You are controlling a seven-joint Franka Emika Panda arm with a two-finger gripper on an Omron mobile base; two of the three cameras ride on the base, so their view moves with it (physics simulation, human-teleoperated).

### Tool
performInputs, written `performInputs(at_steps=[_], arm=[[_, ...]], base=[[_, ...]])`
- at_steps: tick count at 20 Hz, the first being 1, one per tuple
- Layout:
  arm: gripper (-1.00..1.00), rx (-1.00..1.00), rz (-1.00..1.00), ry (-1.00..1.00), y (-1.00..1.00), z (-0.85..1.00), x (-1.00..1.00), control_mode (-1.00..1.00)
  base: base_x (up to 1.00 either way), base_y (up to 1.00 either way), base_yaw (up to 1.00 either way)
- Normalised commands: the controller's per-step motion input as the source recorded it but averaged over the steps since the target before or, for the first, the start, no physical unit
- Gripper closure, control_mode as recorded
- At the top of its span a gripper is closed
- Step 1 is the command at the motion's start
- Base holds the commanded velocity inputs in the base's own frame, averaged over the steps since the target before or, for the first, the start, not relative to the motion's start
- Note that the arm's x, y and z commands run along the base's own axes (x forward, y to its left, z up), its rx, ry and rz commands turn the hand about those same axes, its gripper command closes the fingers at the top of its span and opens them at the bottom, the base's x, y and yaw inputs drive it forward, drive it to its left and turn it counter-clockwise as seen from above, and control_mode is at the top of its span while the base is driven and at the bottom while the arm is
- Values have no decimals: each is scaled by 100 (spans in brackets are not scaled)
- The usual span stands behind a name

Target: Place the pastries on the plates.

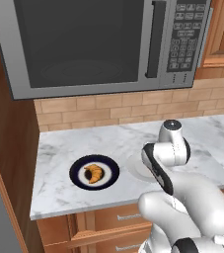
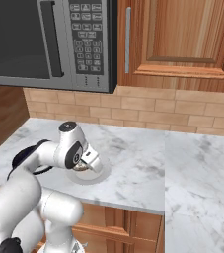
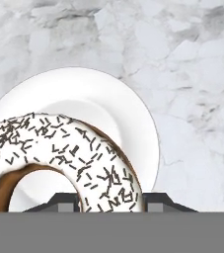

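So the doughnut (image 3: 59, 153) sat clamped in the gripper (image 3: 110, 200), a dark finger (image 3: 64, 200) on each side of its iced rim, right above the white plate (image 3: 118, 106). From the base cameras, the white plate (image 1: 135, 168) lay just beside the navy plate (image 1: 76, 173) on the marble counter (image 1: 59, 143), toward the arm's side. The croissant (image 1: 94, 173) rested in the middle of the navy plate. Above the counter hung the microwave (image 1: 98, 44).
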Motion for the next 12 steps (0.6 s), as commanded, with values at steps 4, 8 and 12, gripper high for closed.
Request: performInputs(at_steps=[4, 8, 12], arm=[[100, 0, 0, 7, 17, -27, 21, -100], [100, 0, 0, 6, 1, -28, 17, -100], [100, 0, 0, 3, 0, -27, 9, -100]], base=[[0, 0, 0], [0, 0, 0], [0, 0, 0]])
